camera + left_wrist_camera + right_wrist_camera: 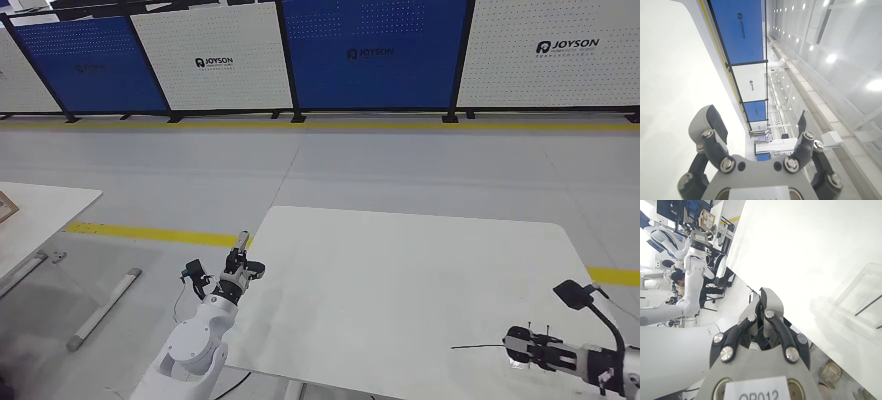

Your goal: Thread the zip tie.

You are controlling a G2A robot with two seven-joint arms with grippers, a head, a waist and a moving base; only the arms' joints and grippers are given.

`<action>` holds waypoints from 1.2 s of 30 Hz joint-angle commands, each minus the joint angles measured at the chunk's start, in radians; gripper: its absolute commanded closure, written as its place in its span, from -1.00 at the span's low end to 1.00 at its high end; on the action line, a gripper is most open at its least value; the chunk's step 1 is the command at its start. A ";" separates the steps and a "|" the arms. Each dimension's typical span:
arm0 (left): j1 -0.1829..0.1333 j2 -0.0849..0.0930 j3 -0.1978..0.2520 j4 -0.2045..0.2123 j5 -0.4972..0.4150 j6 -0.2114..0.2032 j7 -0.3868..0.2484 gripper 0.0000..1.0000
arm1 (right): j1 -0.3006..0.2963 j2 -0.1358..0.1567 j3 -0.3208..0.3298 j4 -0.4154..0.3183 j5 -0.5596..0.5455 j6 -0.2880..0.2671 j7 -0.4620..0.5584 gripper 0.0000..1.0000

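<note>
**Tie is held in the right gripper's tips**

The tie [477,347] is held above the table [400,260], its long axis pointing at the left gripper [759,113], which gapes wide, well apart. The right gripper [761,292] is nearer and pinched tight; it holds the tie.

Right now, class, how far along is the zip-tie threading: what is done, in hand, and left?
Done: the zip tie is picked up, unthreaded. In hand: the tie. The left gripper is open and empty at the table edge; the right gripper is shut near the tray with the tie in it. Left: thread the tie.
</note>
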 commanded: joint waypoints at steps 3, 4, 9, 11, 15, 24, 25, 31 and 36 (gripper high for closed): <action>0.000 0.000 0.000 0.000 0.000 0.000 0.000 -1.00 | 0.000 0.000 0.000 0.000 0.000 0.000 0.000 1.00; 0.000 0.000 0.000 0.000 0.000 0.000 0.000 -1.00 | 0.000 0.000 0.000 0.000 0.000 0.000 0.000 1.00; 0.000 0.000 0.000 0.000 0.000 0.000 0.000 -1.00 | -0.005 -0.004 -0.009 0.009 0.019 0.003 -0.040 1.00; 0.000 0.000 0.000 0.000 0.000 0.000 0.000 -1.00 | 0.002 -0.009 -0.021 0.017 0.054 -0.002 -0.072 1.00; 0.000 0.000 0.000 0.000 0.000 0.000 0.000 -1.00 | 0.055 -0.020 -0.060 0.024 0.113 0.032 -0.135 1.00; 0.000 0.000 0.000 0.000 0.000 0.000 0.000 -1.00 | 0.242 -0.046 -0.234 0.083 0.119 0.137 -0.147 1.00; 0.000 0.000 0.000 0.000 0.000 0.000 0.000 -1.00 | 0.242 -0.046 -0.234 0.083 0.119 0.137 -0.147 1.00; 0.000 0.000 0.000 0.000 0.000 0.000 0.000 -1.00 | 0.242 -0.046 -0.234 0.083 0.119 0.137 -0.147 1.00; 0.000 0.000 0.000 0.000 0.000 0.000 0.000 -1.00 | 0.240 -0.046 -0.236 0.083 0.104 0.139 -0.165 1.00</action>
